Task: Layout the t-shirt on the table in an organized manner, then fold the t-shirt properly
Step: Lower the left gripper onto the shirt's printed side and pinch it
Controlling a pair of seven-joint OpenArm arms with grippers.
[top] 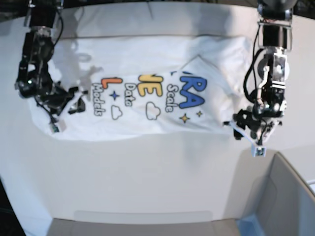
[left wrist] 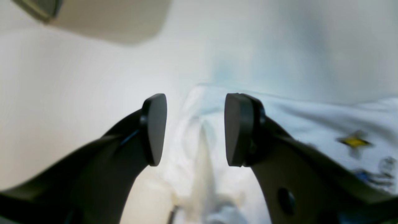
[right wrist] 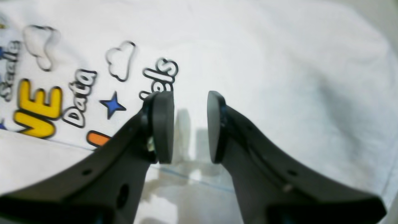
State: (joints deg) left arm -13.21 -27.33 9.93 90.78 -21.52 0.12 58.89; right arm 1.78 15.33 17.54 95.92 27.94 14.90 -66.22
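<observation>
White cloth t-shirt (top: 147, 93) lies folded lengthwise across the far half of the table (top: 147, 172), print facing up. Left gripper (left wrist: 195, 130) sits at the shirt end nearest the grey bin (top: 280, 196), jaws partly open, holding nothing. Right gripper (right wrist: 189, 127) sits over the opposite end, jaws parted, empty.

**Materials and Surface Finish**

The t-shirt (top: 147, 93) is soft white cloth, matt and lightly creased, with a smooth colour print. The tabletop (top: 147, 172) is plain white, smooth and faintly reflective. Each end effector's pads (right wrist: 163, 124) are black, matt, apparently plastic.
</observation>
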